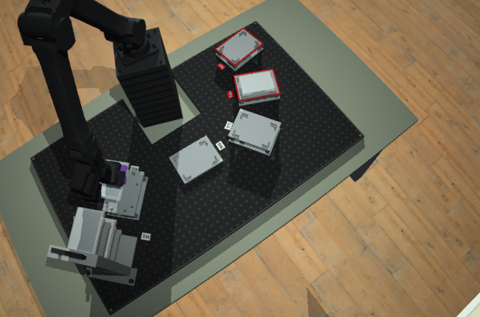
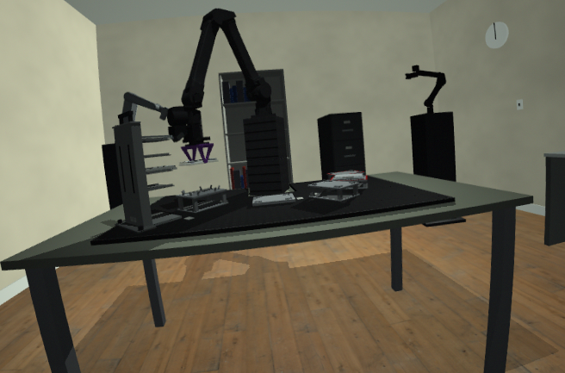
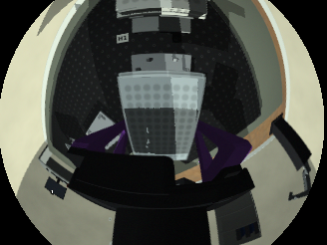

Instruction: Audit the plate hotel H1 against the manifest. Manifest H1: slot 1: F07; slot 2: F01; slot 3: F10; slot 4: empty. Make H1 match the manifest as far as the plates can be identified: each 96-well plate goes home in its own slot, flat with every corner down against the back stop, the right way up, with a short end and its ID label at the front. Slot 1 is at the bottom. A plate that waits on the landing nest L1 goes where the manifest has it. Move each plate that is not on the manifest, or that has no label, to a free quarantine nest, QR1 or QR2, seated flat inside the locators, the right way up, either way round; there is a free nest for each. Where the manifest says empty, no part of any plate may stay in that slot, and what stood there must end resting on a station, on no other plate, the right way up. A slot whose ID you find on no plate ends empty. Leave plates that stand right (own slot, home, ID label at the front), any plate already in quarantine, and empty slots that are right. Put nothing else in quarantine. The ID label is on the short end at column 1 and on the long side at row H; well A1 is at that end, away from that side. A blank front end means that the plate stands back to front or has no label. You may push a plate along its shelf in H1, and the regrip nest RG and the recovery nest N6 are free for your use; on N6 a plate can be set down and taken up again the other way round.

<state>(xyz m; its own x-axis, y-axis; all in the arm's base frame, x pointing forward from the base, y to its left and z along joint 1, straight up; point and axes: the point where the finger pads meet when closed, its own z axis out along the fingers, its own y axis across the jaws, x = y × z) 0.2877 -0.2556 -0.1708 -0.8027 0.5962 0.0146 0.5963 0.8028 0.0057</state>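
The purple fingers are clamped on a pale rectangular 96-well plate (image 3: 160, 109), held between them, beside the plate hotel (image 2: 130, 168)

A pale 96-well plate (image 3: 160, 115) hangs level in the air, gripped across its width by the purple pincer (image 2: 196, 152), just beside the front of the grey plate hotel H1 (image 2: 128, 168) at the height of its middle shelves. Another pale plate (image 1: 257, 84) lies flat in a red-rimmed quarantine nest (image 1: 276, 83); the second red-rimmed nest (image 1: 238, 47) holds none.
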